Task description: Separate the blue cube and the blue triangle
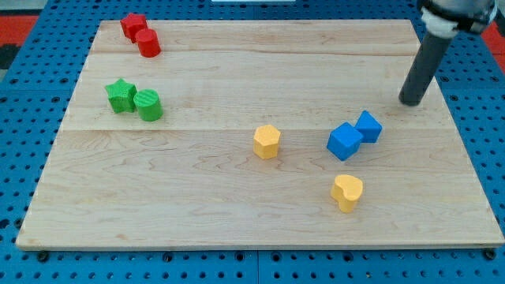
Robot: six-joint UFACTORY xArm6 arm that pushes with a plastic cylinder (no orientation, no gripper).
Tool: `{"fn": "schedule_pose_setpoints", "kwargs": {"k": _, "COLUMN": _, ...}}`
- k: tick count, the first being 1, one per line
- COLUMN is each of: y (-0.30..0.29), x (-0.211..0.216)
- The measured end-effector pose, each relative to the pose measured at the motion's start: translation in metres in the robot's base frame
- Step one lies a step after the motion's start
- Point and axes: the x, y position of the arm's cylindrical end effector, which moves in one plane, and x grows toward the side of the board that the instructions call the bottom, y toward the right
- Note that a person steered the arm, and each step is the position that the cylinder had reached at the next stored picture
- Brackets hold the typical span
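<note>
Two blue blocks sit touching at the view's right centre: the larger blue cube (344, 141) and, up and to its right, the smaller blue block (368, 126), the blue triangle by the task's naming, though its shape is hard to make out. My rod comes down from the view's top right, and my tip (410, 102) rests on the wooden board (237, 71), up and to the right of the smaller blue block, apart from it by about a block's width.
A yellow hexagon block (267, 142) lies left of the blue pair, a yellow heart block (347, 192) below it. A green star (120, 95) and green cylinder (147, 105) sit at the left; a red star (132, 25) and red cylinder (147, 42) at the top left.
</note>
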Motion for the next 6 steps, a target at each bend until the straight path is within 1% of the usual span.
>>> {"fn": "schedule_pose_setpoints", "kwargs": {"k": 1, "y": -0.039, "x": 0.017}}
{"fn": "schedule_pose_setpoints", "kwargs": {"k": 2, "y": -0.051, "x": -0.008}}
{"fn": "schedule_pose_setpoints", "kwargs": {"k": 3, "y": -0.005, "x": -0.019}}
{"fn": "schedule_pose_setpoints", "kwargs": {"k": 4, "y": 0.031, "x": 0.0}}
{"fn": "schedule_pose_setpoints", "kwargs": {"k": 5, "y": -0.019, "x": 0.061}}
{"fn": "schedule_pose_setpoints", "kwargs": {"k": 6, "y": -0.157, "x": 0.018}}
